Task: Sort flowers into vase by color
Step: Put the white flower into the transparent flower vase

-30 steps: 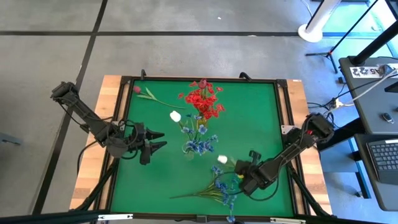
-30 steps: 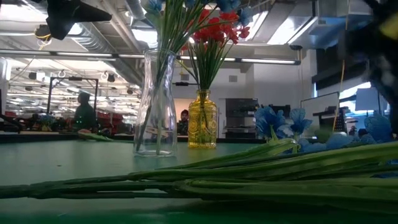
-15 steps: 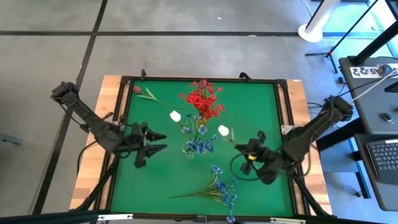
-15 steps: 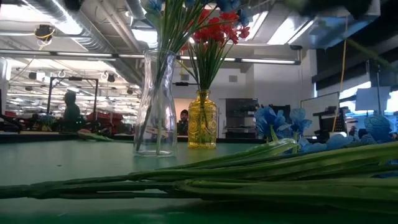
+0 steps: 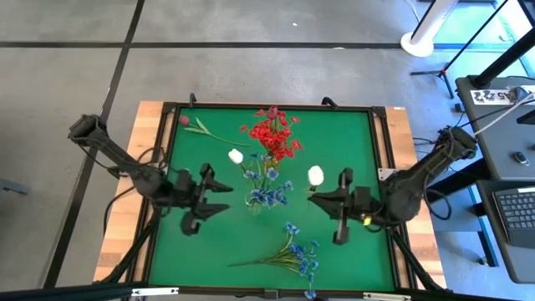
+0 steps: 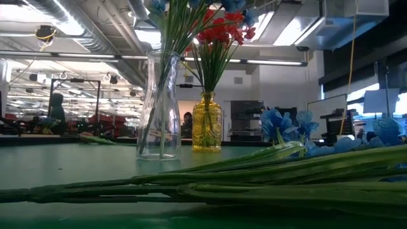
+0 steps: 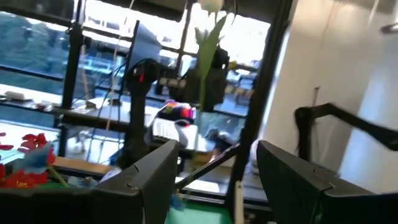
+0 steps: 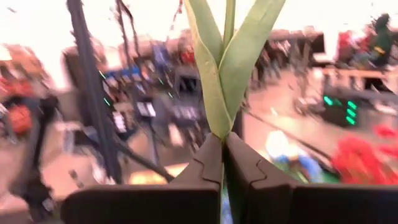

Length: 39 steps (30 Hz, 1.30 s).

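1. Flowers are spread over the green desk point(image 5: 351, 142): a white bud point(image 5: 315, 175) on its green stem is pinched in the right hand point(image 5: 322, 197), held up above the desk just right of the clear vase point(image 6: 159, 108).
2. In the right wrist view the two dark fingers point(image 8: 199, 171) are pressed together on that stem point(image 8: 225, 56), with long green leaves rising between them.
3. The clear vase point(image 5: 257, 199) stands near the desk's middle and holds blue clusters point(image 5: 269, 194) and another white bud point(image 5: 236, 155).
4. Behind it, toward the far edge, a yellow vase point(image 6: 207, 123) holds the red clusters point(image 5: 272, 134).
5. A pink bud point(image 5: 183, 120) on a stem lies flat near the far left corner of the desk.
6. A loose bunch of blue flowers point(image 5: 303, 249) lies flat near the front edge; in the low view its stems point(image 6: 254, 175) run across the foreground.
7. The left hand point(image 5: 219, 195) hovers to the left of the clear vase, fingers point(image 7: 152, 177) about half open and holding nothing.
8. People point(image 6: 56, 108) show far off in the room beyond the desk.
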### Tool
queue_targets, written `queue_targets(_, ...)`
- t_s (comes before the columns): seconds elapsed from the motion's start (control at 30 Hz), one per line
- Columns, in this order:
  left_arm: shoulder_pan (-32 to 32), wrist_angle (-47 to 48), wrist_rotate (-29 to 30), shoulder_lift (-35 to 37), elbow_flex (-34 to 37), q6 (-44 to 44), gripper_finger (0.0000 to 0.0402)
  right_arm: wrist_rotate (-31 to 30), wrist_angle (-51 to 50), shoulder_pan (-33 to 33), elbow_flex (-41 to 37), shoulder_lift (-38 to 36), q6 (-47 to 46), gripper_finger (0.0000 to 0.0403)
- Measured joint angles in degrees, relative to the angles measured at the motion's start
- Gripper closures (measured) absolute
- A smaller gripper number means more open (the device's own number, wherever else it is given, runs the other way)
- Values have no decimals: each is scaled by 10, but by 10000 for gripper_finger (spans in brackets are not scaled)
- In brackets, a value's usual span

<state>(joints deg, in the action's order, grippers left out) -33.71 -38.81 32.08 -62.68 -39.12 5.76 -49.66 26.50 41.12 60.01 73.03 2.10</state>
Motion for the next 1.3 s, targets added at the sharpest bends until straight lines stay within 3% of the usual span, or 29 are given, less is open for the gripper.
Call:
queue_targets(0.47,65,172,-2,-189,-241,0,187,153,59,-90,0,28,-33,403)
queue_targets(0.77,95,169,-32,-244,-263,40,187,199,70,-113,0,38,-64,403)
queue_targets(1.3,112,127,-63,-248,-263,61,187,241,139,-147,0,77,-78,403)
